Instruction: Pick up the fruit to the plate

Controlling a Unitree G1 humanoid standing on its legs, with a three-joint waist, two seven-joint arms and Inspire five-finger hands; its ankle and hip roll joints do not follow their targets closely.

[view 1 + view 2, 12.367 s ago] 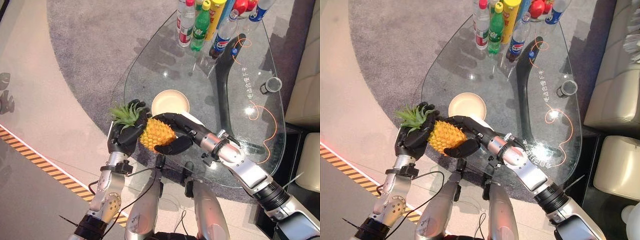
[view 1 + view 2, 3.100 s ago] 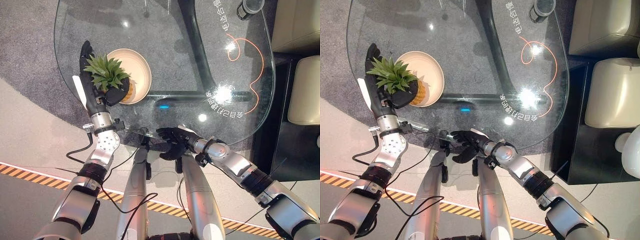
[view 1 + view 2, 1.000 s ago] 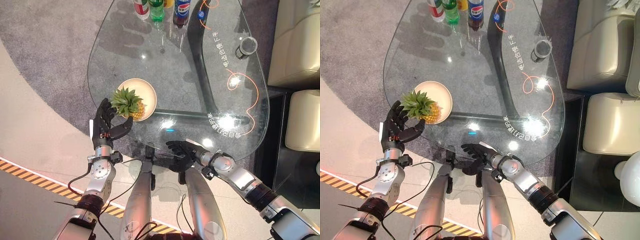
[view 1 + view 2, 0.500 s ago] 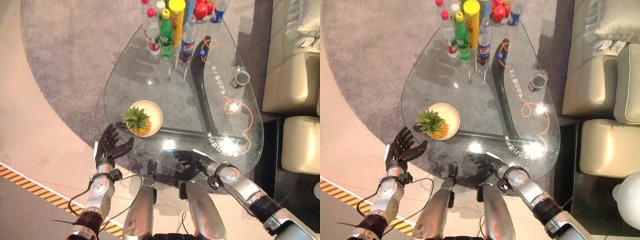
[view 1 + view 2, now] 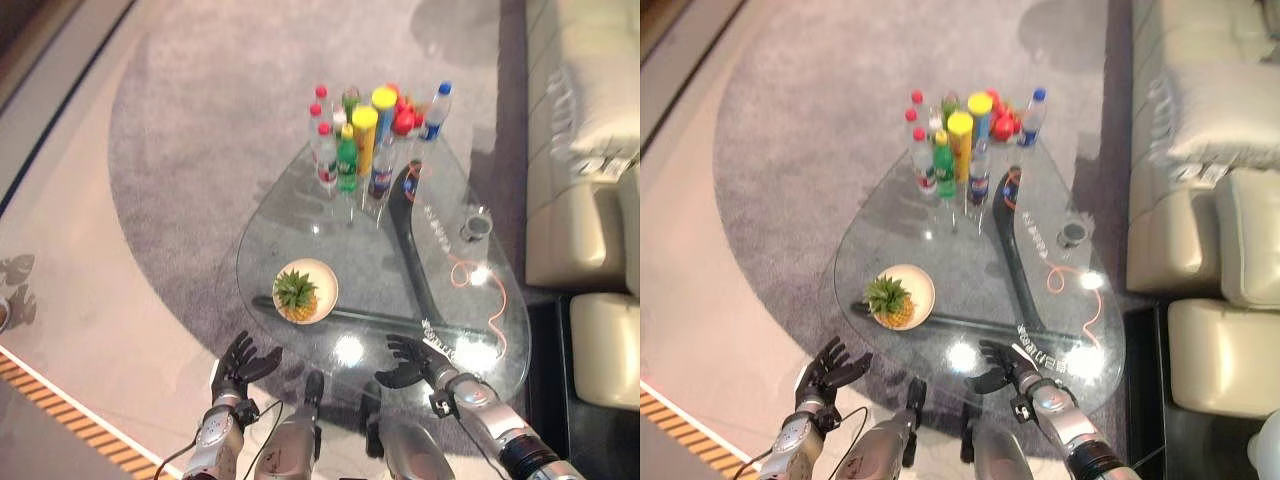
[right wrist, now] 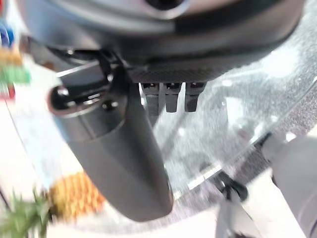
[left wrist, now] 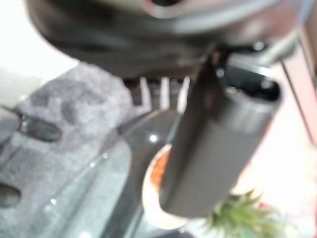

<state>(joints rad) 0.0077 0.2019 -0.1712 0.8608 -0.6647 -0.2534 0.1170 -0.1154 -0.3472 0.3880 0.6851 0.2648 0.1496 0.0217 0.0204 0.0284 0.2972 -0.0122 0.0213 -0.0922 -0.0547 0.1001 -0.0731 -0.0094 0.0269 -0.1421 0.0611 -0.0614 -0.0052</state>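
A small pineapple [image 5: 298, 295] with a green crown lies on the round cream plate [image 5: 322, 284] at the near left of the glass table [image 5: 400, 270]. My left hand [image 5: 238, 366] hovers open off the table's near edge, well short of the plate, with nothing in it. My right hand [image 5: 406, 361] is open too, fingers spread over the table's near edge, right of the plate. In the left wrist view the plate [image 7: 151, 191] and the pineapple's leaves [image 7: 247, 218] lie beyond the thumb. The pineapple [image 6: 69, 196] appears past my thumb in the right wrist view.
Several bottles [image 5: 357, 140] and a yellow can stand clustered at the table's far end. A small dark cup [image 5: 474, 226] sits near the right edge. Cream sofas [image 5: 585, 150] run along the right. Grey carpet [image 5: 200, 150] surrounds the table.
The camera has risen and pulled back, so the table looks smaller. Both hands stay open near the table's near edge; the pineapple rests on the plate as before.
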